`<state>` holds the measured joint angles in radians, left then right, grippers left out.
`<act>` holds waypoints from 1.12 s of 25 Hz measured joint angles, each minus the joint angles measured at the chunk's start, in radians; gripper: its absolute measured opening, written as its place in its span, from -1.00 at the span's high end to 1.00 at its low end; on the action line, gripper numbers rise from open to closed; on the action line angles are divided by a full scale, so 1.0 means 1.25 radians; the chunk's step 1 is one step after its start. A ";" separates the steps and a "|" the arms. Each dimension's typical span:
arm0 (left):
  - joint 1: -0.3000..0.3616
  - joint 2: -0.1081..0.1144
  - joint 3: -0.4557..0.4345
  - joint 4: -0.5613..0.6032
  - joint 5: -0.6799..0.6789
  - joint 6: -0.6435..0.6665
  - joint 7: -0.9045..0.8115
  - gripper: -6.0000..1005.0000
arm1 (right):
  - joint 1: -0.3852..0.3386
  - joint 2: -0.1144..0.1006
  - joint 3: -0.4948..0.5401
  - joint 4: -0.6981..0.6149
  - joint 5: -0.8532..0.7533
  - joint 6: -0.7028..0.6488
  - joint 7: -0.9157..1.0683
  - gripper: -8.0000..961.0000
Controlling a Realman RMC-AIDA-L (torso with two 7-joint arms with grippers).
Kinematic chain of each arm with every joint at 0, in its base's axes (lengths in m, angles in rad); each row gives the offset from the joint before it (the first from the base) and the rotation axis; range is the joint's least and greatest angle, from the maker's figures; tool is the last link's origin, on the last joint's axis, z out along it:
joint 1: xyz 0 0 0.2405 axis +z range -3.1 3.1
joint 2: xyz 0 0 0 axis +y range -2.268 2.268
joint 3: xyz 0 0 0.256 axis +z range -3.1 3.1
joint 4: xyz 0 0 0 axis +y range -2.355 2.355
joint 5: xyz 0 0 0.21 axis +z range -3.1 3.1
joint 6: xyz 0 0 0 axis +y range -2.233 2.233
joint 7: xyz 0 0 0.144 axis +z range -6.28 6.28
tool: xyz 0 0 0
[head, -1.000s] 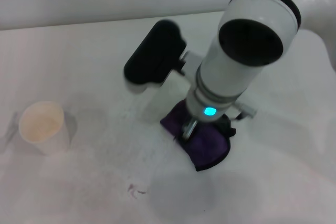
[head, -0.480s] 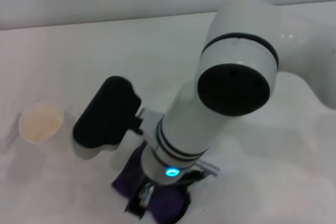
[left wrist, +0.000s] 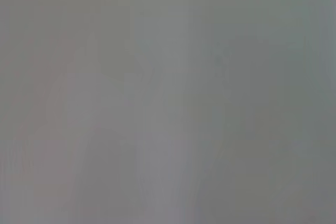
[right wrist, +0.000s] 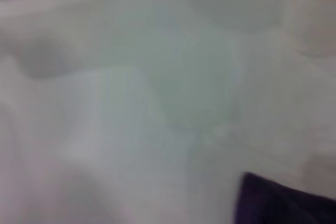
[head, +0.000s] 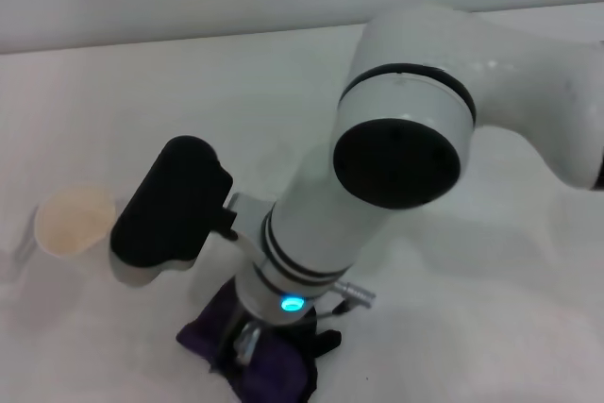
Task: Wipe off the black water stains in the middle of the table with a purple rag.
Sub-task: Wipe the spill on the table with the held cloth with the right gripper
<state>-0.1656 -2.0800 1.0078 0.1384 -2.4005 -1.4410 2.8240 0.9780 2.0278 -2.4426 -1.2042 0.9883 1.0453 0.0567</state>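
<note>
- The right hand reaches down to the white bench at the near edge of the head view, its tip pressed into the purple rag.
- The purple rag lies bunched directly under and around the right hand, spilling out on both sides of it and toward the robot; a dark corner of it also shows in the right wrist view.
- The arm's own wrist covers the fingers, so I cannot tell whether the right hand is spread or pinching the cloth.
- No dark blotch shows on the bench around the right hand; whether any lies beneath the rag cannot be told.
- A small white paper cup stands upright well off to the left of the right hand, apart from the rag.
- The left hand is out of sight; its wrist view shows only a blank grey blur.
</note>
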 joint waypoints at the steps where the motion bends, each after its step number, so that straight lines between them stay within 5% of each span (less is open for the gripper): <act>1: -0.001 0.000 0.000 0.000 0.000 0.002 0.000 -0.78 | 0.001 0.000 0.005 0.010 -0.016 0.008 0.000 0.97; 13: -0.004 0.004 -0.006 0.002 -0.005 0.017 0.000 -0.78 | -0.108 0.000 0.225 -0.041 -0.351 0.222 0.003 0.97; 28: -0.024 0.006 -0.004 0.007 -0.003 0.039 0.000 -0.77 | -0.031 0.000 0.075 -0.033 0.041 0.067 -0.092 0.97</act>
<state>-0.1955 -2.0729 1.0023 0.1469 -2.4046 -1.3929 2.8240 0.9390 2.0278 -2.3487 -1.2451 1.0401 1.1293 -0.0582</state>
